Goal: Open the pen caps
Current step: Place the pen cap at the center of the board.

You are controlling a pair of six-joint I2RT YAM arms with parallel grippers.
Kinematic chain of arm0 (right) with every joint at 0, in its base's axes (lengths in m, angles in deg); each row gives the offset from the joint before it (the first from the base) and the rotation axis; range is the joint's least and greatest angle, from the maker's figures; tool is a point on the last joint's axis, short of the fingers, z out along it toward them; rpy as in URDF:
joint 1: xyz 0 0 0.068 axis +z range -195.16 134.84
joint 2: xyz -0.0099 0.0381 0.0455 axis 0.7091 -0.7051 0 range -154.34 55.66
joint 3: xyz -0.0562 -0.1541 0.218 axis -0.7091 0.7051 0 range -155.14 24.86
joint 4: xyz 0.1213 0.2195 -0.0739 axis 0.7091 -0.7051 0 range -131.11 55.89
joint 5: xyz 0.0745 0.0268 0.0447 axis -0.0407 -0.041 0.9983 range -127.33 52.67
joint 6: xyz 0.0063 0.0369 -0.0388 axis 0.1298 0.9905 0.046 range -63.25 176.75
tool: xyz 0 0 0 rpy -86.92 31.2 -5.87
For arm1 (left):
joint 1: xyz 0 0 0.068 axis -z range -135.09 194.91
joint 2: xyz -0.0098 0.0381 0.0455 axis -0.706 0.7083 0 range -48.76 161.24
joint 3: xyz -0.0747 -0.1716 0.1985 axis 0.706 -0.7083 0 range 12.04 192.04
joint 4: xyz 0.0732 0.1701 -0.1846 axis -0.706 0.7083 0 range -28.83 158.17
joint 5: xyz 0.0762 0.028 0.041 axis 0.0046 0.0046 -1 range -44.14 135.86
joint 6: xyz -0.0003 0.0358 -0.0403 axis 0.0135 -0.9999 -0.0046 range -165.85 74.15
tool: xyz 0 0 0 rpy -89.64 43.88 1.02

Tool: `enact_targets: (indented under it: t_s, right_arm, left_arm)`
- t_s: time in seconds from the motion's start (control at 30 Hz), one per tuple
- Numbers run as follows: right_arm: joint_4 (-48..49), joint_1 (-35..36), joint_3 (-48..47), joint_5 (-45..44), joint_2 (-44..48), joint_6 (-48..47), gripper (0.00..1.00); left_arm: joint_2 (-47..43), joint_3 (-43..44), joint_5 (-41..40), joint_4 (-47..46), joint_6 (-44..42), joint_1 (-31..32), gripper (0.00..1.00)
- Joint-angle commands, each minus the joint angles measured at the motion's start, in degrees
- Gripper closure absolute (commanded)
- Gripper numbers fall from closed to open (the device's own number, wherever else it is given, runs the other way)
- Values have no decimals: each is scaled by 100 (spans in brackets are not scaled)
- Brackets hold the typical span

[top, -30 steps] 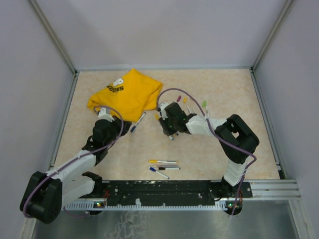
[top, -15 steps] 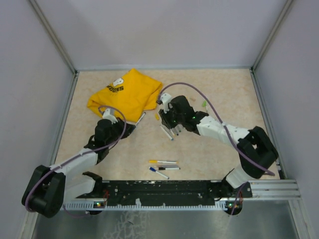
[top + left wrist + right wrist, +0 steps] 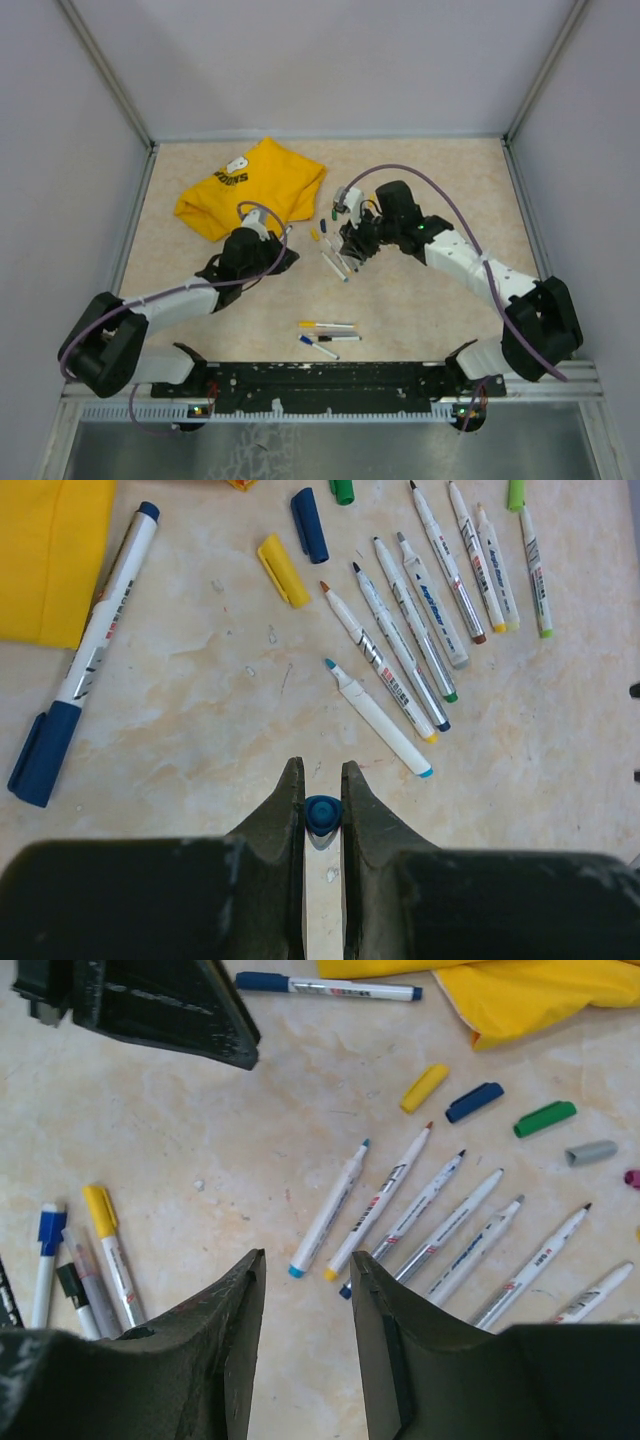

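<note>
In the left wrist view my left gripper (image 3: 322,776) is shut on a small blue pen cap (image 3: 323,814) just above the table. Ahead of it lie several uncapped pens (image 3: 400,645) side by side, the nearest with a light-blue tip (image 3: 378,714). Loose yellow (image 3: 283,570), blue (image 3: 309,525) and green (image 3: 342,490) caps lie beyond them. A capped blue pen (image 3: 95,650) lies to the left. My right gripper (image 3: 307,1255) stands open and empty over the near ends of the same pens (image 3: 420,1215). From above, the two grippers (image 3: 288,256) (image 3: 352,248) face each other across the row.
The yellow T-shirt (image 3: 250,185) lies at the back left, its edge close to the caps. Three capped pens (image 3: 326,336) lie near the front edge. In the right wrist view, grey (image 3: 590,1152) and pink (image 3: 632,1177) caps lie further right.
My right gripper laid a pen down in the row, opened and rose. My left gripper moved right toward the row, still shut.
</note>
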Motion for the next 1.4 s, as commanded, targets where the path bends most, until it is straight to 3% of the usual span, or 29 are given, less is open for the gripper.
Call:
enact_targets:
  t_s: [0.0,0.97,1.17,1.3,1.37]
  right_arm:
    - [-266,-2,-261,602,227,-463,60]
    - [-231,-120,-207,652,185,-484,60]
    - [-218,-142,-191,682,186,-476,60]
    - [-214,-147,-190,686,177,-471,60]
    - [-215,-147,-194,692,183,-466,60]
  left_arm:
    - [320,445,-548,315,-257,253,100]
    - [3192,3261,-1167,1872,-425,323,97]
    - [3283,3337,-1280,2027,-402,309,92]
    - [3219,3282,-1342,2029,-350,310,80]
    - [3223,3276,-1383,2052,-346,313,78]
